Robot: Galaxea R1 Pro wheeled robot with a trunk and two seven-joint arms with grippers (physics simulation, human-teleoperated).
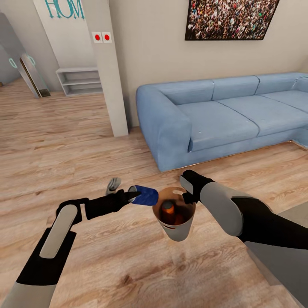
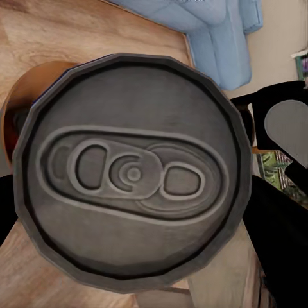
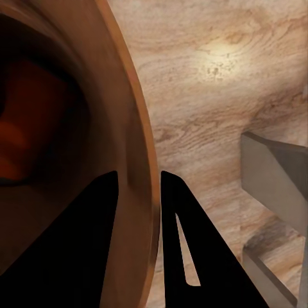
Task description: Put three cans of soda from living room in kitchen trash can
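My left gripper (image 1: 136, 195) is shut on the blue soda can (image 1: 145, 195), which lies on its side in the air just left of the trash can's rim. In the left wrist view the can's silvery top (image 2: 131, 173) faces the camera. My right gripper (image 1: 187, 196) is shut on the rim of the grey-brown trash can (image 1: 179, 229), held above the floor. Inside it an orange can (image 1: 168, 209) stands against the brown inner wall (image 3: 138, 128). In the right wrist view a dark finger (image 3: 183, 256) sits on each side of the rim.
A long light-blue sofa (image 1: 222, 115) stands ahead to the right under a framed crowd picture (image 1: 231, 19). A white pillar (image 1: 109, 68) and low shelf (image 1: 81, 81) are ahead left. A small grey part of my left gripper shows above the wood floor. A grey table edge (image 3: 276, 186) is near my right arm.
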